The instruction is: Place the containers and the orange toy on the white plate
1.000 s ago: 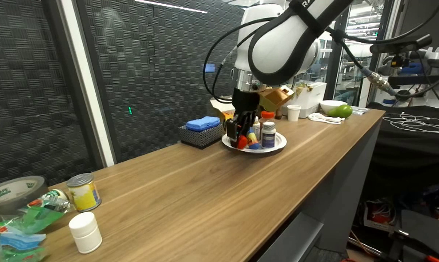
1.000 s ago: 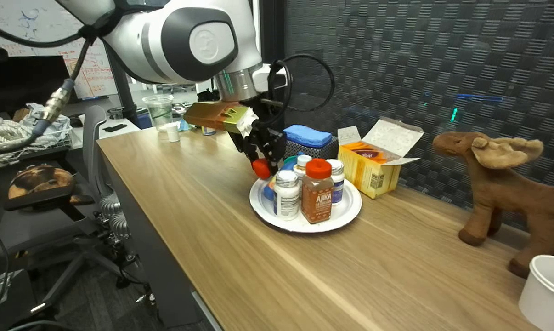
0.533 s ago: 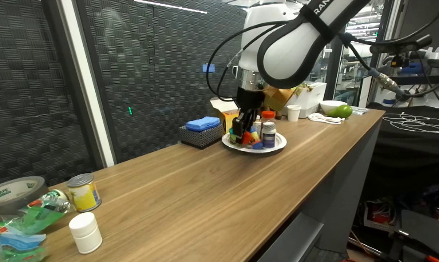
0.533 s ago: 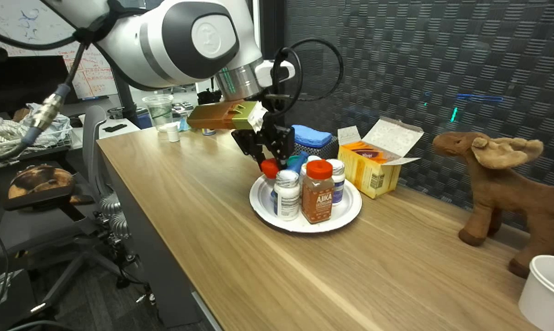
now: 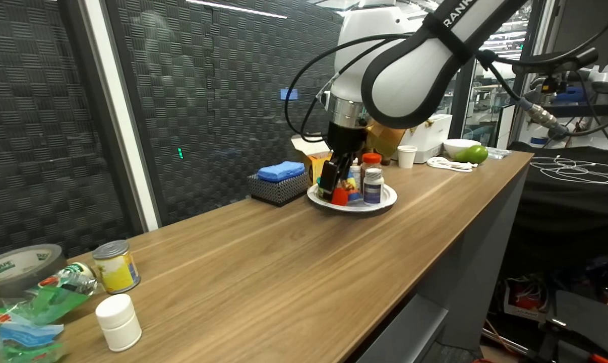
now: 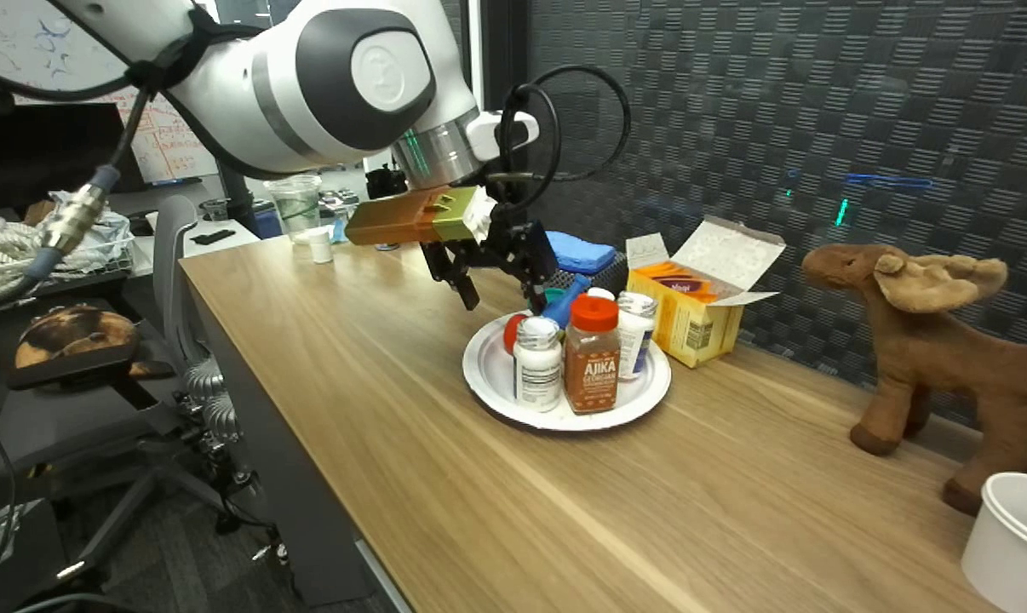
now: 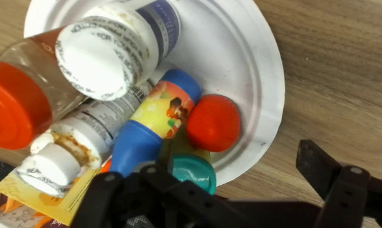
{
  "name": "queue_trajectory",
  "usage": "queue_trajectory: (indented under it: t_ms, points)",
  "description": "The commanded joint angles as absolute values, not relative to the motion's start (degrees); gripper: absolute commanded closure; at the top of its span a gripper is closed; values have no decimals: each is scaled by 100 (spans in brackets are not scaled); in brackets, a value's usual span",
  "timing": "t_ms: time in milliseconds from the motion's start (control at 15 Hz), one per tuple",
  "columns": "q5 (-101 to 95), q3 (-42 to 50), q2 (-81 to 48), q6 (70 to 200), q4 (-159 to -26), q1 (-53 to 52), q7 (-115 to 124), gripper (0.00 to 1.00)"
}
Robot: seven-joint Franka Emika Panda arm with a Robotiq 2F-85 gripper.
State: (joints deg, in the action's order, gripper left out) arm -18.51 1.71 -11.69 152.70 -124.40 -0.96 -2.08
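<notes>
The orange toy (image 7: 213, 123) rests on the white plate (image 7: 270, 82), right beside a blue and yellow container (image 7: 151, 115) and a teal-lidded container (image 7: 194, 172). White bottles share the plate: one with a bluish label (image 7: 165, 25), one with a black-and-white label (image 6: 537, 375). A red-capped jar (image 6: 593, 366) stands among them. My gripper (image 7: 237, 153) is spread wide over the plate's edge with nothing between its fingers; one fingertip overlaps the blue container, the other hangs over bare wood. In an exterior view, the gripper (image 6: 503, 301) is above the toy, which the bottle partly hides.
Close behind the plate are an opened yellow box (image 6: 688, 319) and a dark patterned box (image 5: 279, 189) topped by a blue sponge (image 5: 281, 171). A plush moose (image 6: 948, 340) and a white cup (image 6: 1020, 545) stand farther along. A white bottle (image 5: 118, 322) is at the far end.
My gripper has opened over the plate, letting go of the orange toy, which now lies on the plate. The blue container has shifted and the bluish-labelled bottle leans more.
</notes>
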Motion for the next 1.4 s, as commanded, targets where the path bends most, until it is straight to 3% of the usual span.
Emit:
queue_trajectory:
  t_ms: [0,467,1067,1333]
  points:
    - [-1631,66,-743,15237,-12691,-80,-523,0]
    - [-799,-147,281,14045,-12872,-94,-1247,0]
    - [1027,108,1983,11053,-12846,-233,-1844,0]
    - [928,116,2021,10883,-12765,-217,-1733,0]
